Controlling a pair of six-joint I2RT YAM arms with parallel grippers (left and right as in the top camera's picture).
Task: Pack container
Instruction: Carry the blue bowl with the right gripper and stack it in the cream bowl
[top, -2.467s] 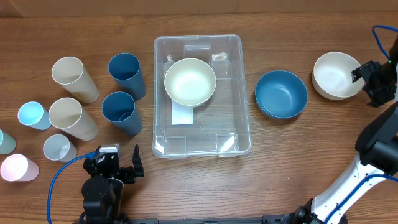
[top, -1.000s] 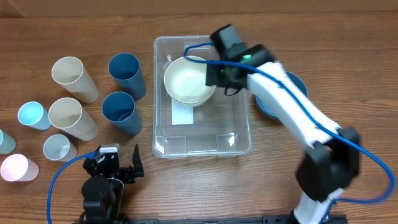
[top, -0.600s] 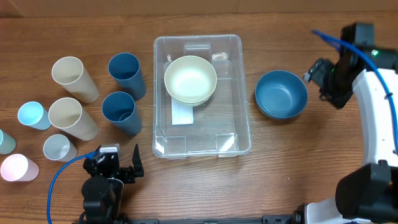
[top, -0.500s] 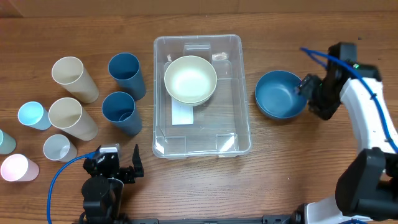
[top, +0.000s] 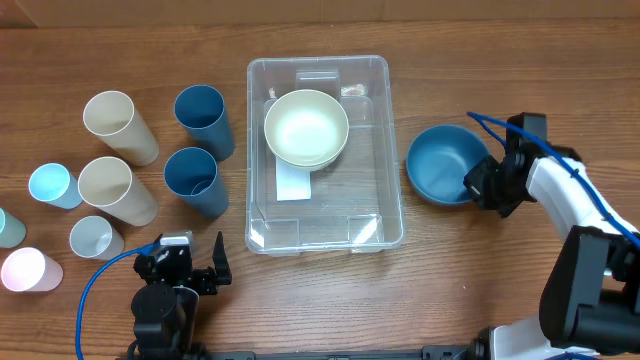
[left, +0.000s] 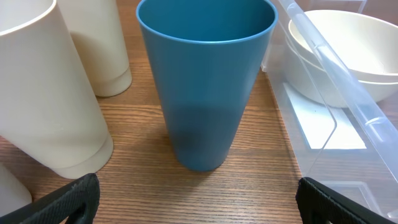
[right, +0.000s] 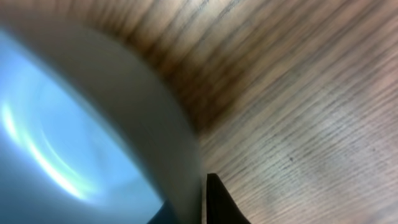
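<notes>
The clear container (top: 340, 222) sits mid-table with stacked white bowls (top: 306, 128) in its far half. To its right is a blue bowl (top: 440, 160). My right gripper (top: 479, 186) is shut on that bowl's right rim. In the right wrist view the bowl's wall (right: 56, 143) runs between the jaws, with one dark finger (right: 217, 202) outside it. My left gripper (top: 186, 273) rests open at the near left, holding nothing. In its wrist view its jaws stand wide apart, the gripper (left: 201, 202) facing a blue cup (left: 208, 81), with the container's wall (left: 348, 68) to the right.
Left of the container stand two dark blue cups (top: 203, 120) (top: 195, 180) and two cream cups (top: 118, 125) (top: 115, 188). Small pale cups (top: 52, 185) (top: 92, 237) and a pink one (top: 25, 270) sit near the left edge.
My right arm swung from over the container to the right, came down beside the blue bowl and shut on its rim. The bowl shifted slightly toward the front. The left arm stayed still.
</notes>
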